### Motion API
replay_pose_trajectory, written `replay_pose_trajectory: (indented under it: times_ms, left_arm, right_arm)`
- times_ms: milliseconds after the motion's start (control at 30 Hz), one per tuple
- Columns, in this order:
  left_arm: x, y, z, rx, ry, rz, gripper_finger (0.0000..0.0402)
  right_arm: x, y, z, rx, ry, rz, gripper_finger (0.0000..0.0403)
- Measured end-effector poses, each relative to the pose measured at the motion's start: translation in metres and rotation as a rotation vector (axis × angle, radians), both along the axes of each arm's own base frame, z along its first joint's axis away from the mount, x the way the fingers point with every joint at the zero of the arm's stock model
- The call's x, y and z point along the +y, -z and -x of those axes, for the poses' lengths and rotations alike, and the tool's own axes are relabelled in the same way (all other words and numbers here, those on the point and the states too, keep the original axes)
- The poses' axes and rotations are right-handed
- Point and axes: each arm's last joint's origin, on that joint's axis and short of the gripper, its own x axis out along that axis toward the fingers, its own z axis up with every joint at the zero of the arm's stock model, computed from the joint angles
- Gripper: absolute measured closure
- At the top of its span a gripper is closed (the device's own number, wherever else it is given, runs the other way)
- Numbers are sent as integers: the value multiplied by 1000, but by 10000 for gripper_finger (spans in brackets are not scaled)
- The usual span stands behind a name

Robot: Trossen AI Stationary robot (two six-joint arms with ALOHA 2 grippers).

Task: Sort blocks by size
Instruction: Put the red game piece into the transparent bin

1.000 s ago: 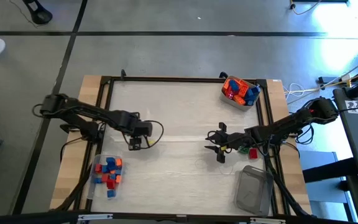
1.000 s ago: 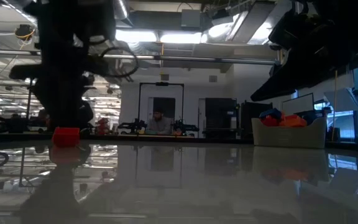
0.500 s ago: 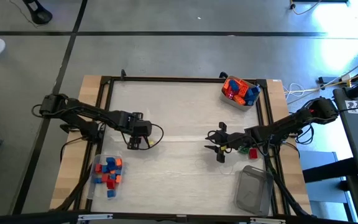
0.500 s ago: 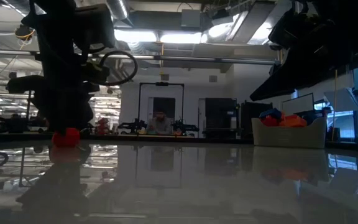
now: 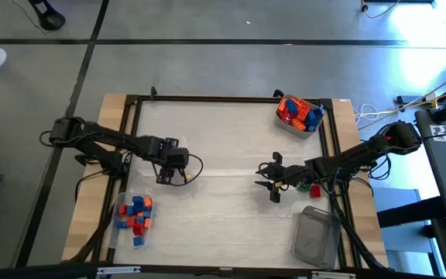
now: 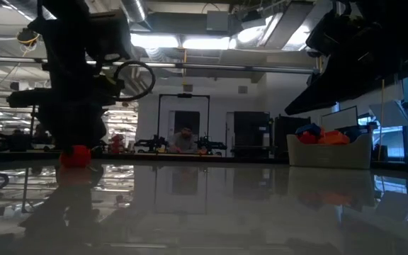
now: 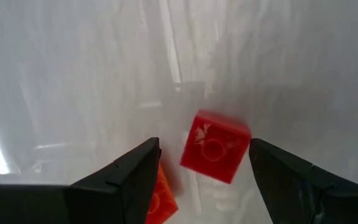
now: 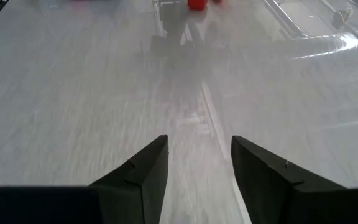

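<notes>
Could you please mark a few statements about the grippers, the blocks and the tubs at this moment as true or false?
1. The left gripper is open over a red block. True.
2. The right gripper holds a blue block. False: nothing sits between its open fingers.
3. The tub at the table's far right corner holds red, orange and blue blocks. True.
4. The clear tub at the near right is full of blocks. False: no blocks show in it.
5. An orange block lies beside the red one. True.
</notes>
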Motion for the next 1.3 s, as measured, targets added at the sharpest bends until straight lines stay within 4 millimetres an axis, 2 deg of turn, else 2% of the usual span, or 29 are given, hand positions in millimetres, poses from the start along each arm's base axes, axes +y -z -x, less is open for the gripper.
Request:
replay_pose_trajectory:
  times_ms: [367,567,767,900,1167,1300]
  left_arm:
    - [9,0,0,-4,-27,44,164]
    - [8,18,11,23,-31,54,164]
    - [8,17,4,-60,-50,67,166]
    - [9,18,7,-40,-62,69,190]
    - [7,24,12,-26,-104,87,273]
    - [7,19,7,-59,-162,113,277]
  right_arm:
    - [0,0,0,0,0,0,227]
    - [0,0,0,0,0,0,227]
    - [0,0,0,-2,0,0,226]
    - [0,0,0,-2,0,0,227]
    - [0,0,0,-2,0,0,227]
    - [0,0,0,-2,1,0,227]
